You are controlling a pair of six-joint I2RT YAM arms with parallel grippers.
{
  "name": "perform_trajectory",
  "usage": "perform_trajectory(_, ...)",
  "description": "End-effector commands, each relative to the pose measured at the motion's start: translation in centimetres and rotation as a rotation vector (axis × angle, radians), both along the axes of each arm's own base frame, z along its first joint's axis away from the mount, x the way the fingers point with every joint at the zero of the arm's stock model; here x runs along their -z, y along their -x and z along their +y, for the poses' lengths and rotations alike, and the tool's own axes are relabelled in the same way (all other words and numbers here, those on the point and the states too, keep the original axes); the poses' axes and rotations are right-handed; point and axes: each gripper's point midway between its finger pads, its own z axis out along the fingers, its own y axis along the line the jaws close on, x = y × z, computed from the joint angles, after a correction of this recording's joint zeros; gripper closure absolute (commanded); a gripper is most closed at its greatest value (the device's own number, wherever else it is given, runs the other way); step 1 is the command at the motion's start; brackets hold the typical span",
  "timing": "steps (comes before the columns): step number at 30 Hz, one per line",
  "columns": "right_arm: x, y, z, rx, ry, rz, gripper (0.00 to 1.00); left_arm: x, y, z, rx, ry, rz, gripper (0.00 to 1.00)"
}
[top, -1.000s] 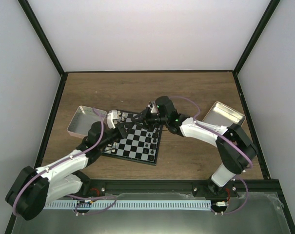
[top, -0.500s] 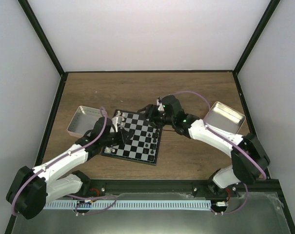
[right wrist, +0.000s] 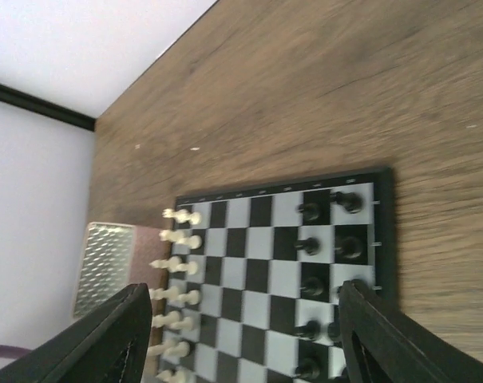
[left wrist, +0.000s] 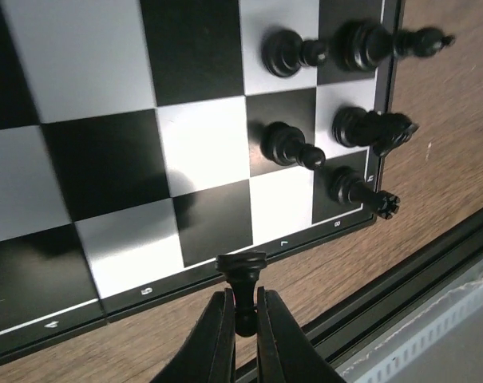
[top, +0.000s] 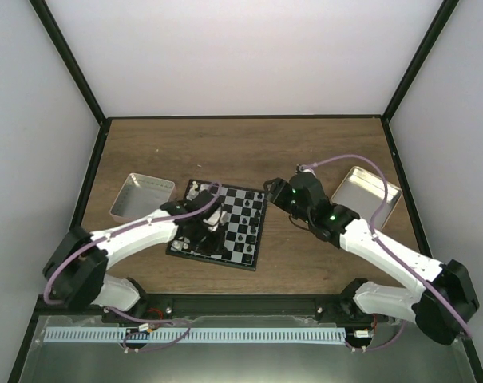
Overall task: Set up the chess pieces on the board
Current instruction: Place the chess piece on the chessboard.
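Black pieces at the board's 3 o'clock edge look incomplete; left gripper pinches a black piece, right gripper gapes empty.

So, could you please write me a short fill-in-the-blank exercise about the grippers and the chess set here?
1. The left gripper is shut on a small ___ chess piece.
2. The right gripper is ___ and holds nothing.
3. ___ shallow metal tins, a pinkish one and a tan one, flank the black-and-white checked square chessboard.
Missing words: black; open; two.
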Motion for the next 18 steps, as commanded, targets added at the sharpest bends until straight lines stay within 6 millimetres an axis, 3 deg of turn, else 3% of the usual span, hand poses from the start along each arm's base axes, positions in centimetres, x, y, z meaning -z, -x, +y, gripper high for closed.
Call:
perform_trajectory(1, 1.1, -0.2, -3.9, 0.113, 0.125, -0.038, 0.34, 0.5, 1.6, 0.1, 0.118, -0.117, 0.062, 0.96)
perform_trajectory(9, 2.2, 0.6, -6.9, 0.179, 0.172, -0.059, 0.32, 1.1, 1.7, -1.4, 0.196, -0.207, 0.115, 0.96)
perform_trajectory(18, 1.8, 0.9, -7.8, 0.192, 0.186, -0.088, 0.32, 1.3, 1.4, -2.9, 0.225, -0.228, 0.13, 0.95)
